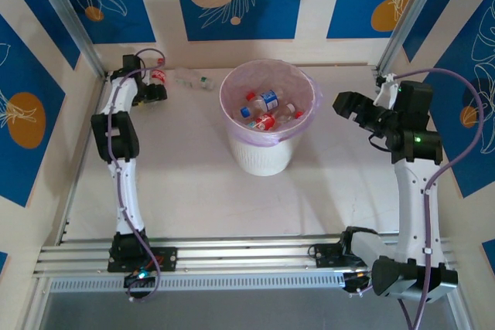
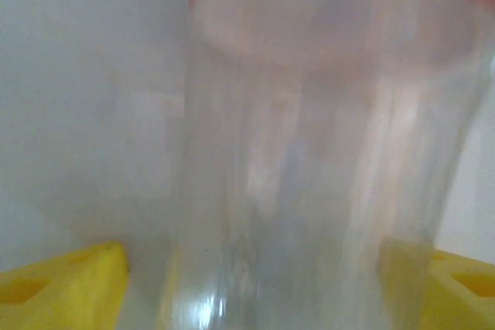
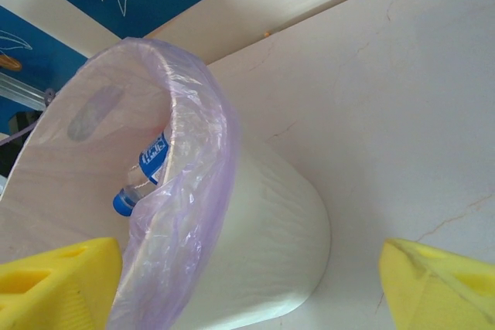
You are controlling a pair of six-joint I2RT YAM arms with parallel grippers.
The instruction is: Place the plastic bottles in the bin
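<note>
The bin (image 1: 261, 156) — a white ribbed bucket lined with a pinkish-purple bag (image 3: 182, 214) folded over its rim — is seen standing at the middle of the tabletop (image 1: 193, 191). Several small clear bottles are seen lying inside it, among them a blue-labelled bottle (image 1: 267, 100) and a red-labelled bottle (image 1: 264, 121). At the far left, close to the back wall, a red-banded bottle (image 1: 158, 76) is bracketed by the left pincer (image 1: 155, 89). In the wrist view its yellow fingers (image 2: 62, 287) are held apart — a gap is seen beside one of them, so no grip is made out. Just right of it a green-capped bottle (image 1: 192, 79) is laid on the tabletop. The right pincer (image 1: 349, 107) is held wide open and empty, to the right of the bin.
</note>
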